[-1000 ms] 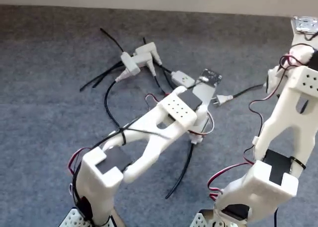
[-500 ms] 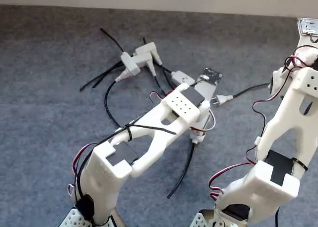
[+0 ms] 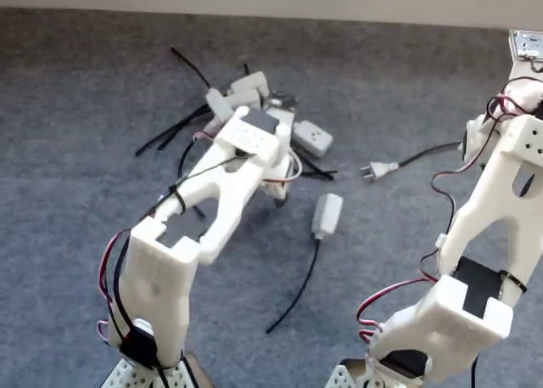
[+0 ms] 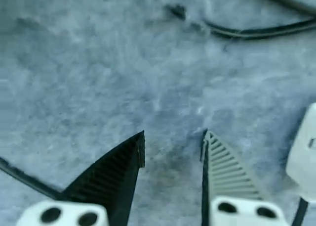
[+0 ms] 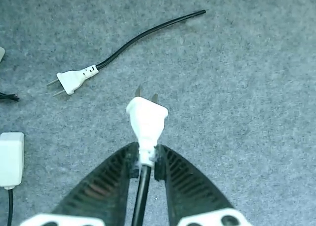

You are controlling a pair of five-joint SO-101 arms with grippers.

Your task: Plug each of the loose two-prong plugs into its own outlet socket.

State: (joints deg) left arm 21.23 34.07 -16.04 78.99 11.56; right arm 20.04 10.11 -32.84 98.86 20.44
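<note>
Left gripper (image 4: pixel 173 147): jaws open, nothing between them, low over bare grey carpet (image 3: pixel 76 201). A white block (image 4: pixel 303 154) sits at the edge just beside one finger, not touching it. Can't tell which socket it is. A black cable (image 4: pixel 256 32) crosses the carpet beyond the fingertips.

Left arm (image 3: pixel 212 193) stretches from the near left to the scene's centre. Its wrist end covers part of the white plug cluster (image 3: pixel 242 89) with tangled black cords at the far centre. Far socket (image 3: pixel 312 137) lies just right of that wrist end, on the carpet.

Near socket (image 3: pixel 327 215) lies free in the centre, apart from both arms. Its black cord runs off toward the near left. It also shows beside the right gripper (image 5: pixel 146 154), off to one side.

Right gripper: jaws closed on the held plug (image 5: pixel 146 119), pinching it at the cord end. The white body and both prongs stick out past the fingertips and the cord passes back between the fingers. It is held above the carpet, touching nothing else.

Loose plug (image 3: pixel 373 170) lies flat on the carpet right of centre, between the near socket and the right arm (image 3: pixel 501 184). Its prongs point left and its black cord runs right and far. It is in no socket and is well apart from the held plug.
</note>
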